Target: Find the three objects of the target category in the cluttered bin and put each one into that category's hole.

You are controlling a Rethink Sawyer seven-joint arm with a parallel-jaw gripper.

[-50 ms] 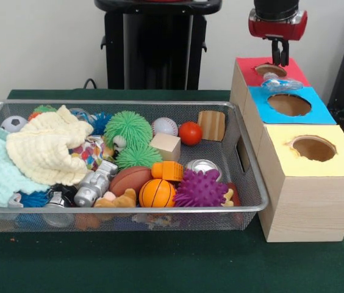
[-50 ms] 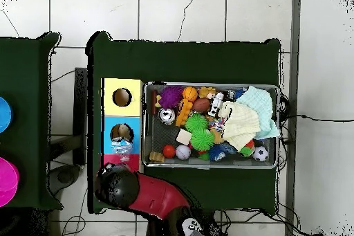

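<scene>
Drop step: end effector [image 1: 280, 59] hovering over red hole [image 1: 271, 69], fingers near together, nothing gripped. Clear item [image 1: 280, 85] lying between red and blue holes [image 1: 289, 104]. Next: back to bin [image 1: 245, 160] for another target.

wire mesh bin [image 1: 245, 204], color-topped wood boxes [image 1: 300, 207], soft cloths [image 1: 44, 149], possibly rubber spiky ball [image 1: 200, 189].

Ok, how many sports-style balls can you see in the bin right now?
4. Soccer ball at the far left corner, baseball at the far wall, brown football and basketball toward the near side. The cloths may hide more.
</scene>
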